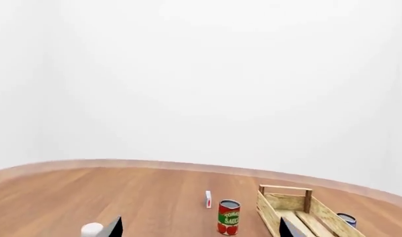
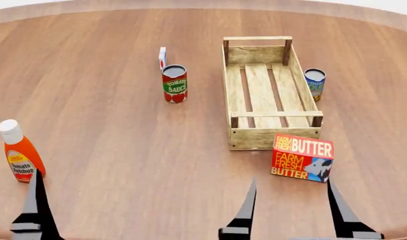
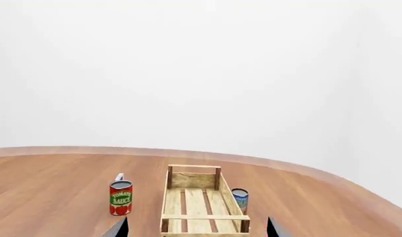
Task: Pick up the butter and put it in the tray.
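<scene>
Our right hand [image 2: 290, 205] is open, both fingers apart and nothing between them. The butter [image 2: 302, 157] stands on the bench [image 2: 123, 150] just ahead of this hand, between the lines of its fingers, and it nearly touches the near end wall of the tray [image 2: 275, 136]. We judge that we should lower the hand straight over the carton, close on its two short sides, then lift it clear of the wall before we carry it forward. Both fingers of our left hand [image 2: 37, 210] show wide apart, so it is open and empty.
</scene>
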